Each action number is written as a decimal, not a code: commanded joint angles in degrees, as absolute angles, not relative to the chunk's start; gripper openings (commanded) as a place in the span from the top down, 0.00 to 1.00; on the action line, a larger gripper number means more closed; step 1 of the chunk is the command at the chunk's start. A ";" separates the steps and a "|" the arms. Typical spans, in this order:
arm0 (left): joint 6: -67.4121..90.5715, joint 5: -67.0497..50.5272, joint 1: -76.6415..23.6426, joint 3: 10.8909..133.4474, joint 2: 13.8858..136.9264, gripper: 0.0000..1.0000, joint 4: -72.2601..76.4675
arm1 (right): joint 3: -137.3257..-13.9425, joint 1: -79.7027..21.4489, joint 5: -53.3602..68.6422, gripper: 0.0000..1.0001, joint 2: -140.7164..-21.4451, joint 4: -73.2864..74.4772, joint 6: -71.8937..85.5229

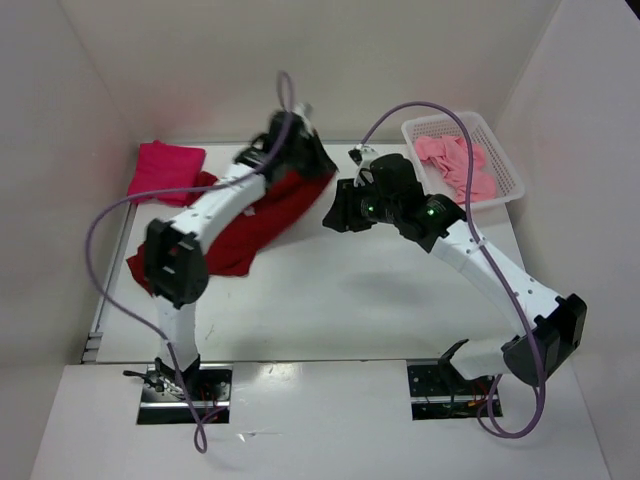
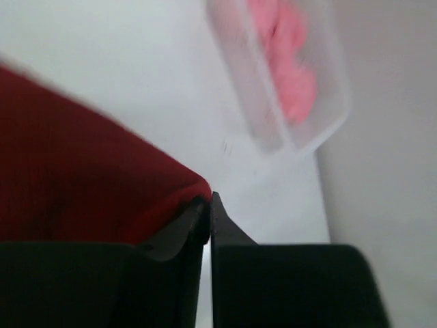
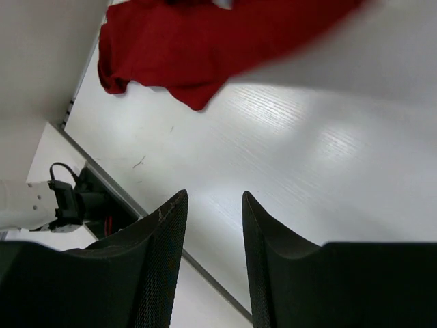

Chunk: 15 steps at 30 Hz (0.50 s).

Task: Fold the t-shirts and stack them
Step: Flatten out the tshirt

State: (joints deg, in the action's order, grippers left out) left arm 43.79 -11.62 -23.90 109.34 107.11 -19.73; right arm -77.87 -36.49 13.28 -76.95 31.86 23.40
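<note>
White tabletop (image 1: pixel 350 300), boxed in by pale walls. Left of centre, the dark red t-shirt (image 1: pixel 270 220) sags limp from the left gripper (image 2: pixel 210 199), whose fingers pinch its edge. The right gripper (image 3: pixel 212 198) gapes empty. The cloth looks soft and floppy; I'd grab the opposite corner.

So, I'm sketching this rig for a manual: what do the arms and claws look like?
The left arm and right arm are white tubular links with bulky black joint housings, each trailing a thin purple cable. The left claw and right claw each have two black tapering fingers; the right's show a fine texture. Two green lights glow near the right wrist.
</note>
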 commanded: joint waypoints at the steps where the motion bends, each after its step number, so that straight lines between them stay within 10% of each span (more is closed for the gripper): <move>1: 48.85 -13.26 -32.25 106.88 111.52 0.85 -14.26 | -76.73 -35.08 10.20 0.56 -74.71 30.84 24.43; 8: 44.57 -12.84 -29.19 103.46 107.88 0.14 -14.85 | -69.27 -32.96 11.24 0.64 -75.05 28.92 25.66; 15: 42.19 -10.28 -11.81 68.95 82.12 0.12 -15.90 | -70.48 -32.96 13.02 0.93 -84.54 24.43 25.50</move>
State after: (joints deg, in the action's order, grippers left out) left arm 43.70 -12.47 -17.85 79.11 90.91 -14.76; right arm -68.99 -32.91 12.93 -80.93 29.04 26.04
